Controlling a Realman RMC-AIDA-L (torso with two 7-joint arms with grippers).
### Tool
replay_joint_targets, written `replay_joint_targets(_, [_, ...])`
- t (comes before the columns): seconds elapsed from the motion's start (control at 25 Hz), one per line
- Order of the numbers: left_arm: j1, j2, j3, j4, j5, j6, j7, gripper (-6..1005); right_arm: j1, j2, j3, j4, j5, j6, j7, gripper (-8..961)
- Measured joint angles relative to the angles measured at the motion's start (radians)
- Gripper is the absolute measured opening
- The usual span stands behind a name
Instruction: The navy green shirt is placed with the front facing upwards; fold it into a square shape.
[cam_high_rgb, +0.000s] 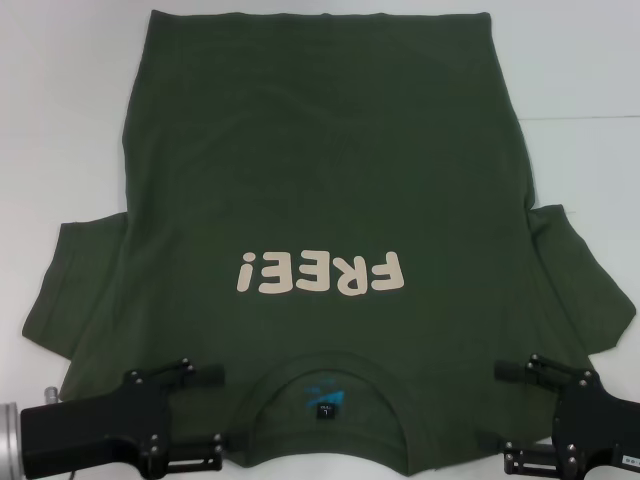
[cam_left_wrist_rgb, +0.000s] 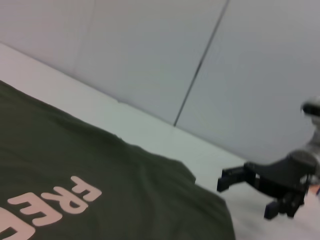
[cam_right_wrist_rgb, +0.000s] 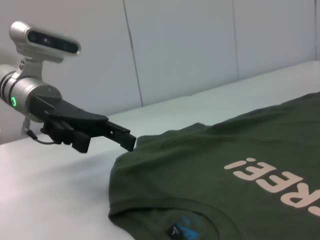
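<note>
The navy green shirt (cam_high_rgb: 320, 180) lies flat on the white table, front up, with the cream "FREE!" print (cam_high_rgb: 320, 273) showing. Its ribbed collar (cam_high_rgb: 325, 372) and blue neck label (cam_high_rgb: 325, 400) are nearest me, and both sleeves are spread out. My left gripper (cam_high_rgb: 212, 412) is open at the shoulder left of the collar, fingers pointing inward. On the other side of the collar my right gripper (cam_high_rgb: 505, 412) is open at the right shoulder. Neither holds cloth. The right wrist view shows the shirt (cam_right_wrist_rgb: 225, 170) with the left gripper (cam_right_wrist_rgb: 127, 137) just above its shoulder edge. The left wrist view shows the shirt (cam_left_wrist_rgb: 100, 165) and the right gripper (cam_left_wrist_rgb: 245, 197) beyond it.
The white table (cam_high_rgb: 60, 100) shows bare on both sides of the shirt and beyond its hem. Pale wall panels (cam_right_wrist_rgb: 190, 45) stand behind the table. The left sleeve (cam_high_rgb: 70, 290) and right sleeve (cam_high_rgb: 585, 290) reach toward the table's sides.
</note>
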Motion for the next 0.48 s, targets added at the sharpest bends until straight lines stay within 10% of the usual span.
replay_joint_targets(0.48, [0.033, -0.028, 0.010, 0.090, -0.009, -0.040, 0.135, 890, -0.004, 0.003, -0.038, 0.007, 0.000, 0.047, -0.014, 915])
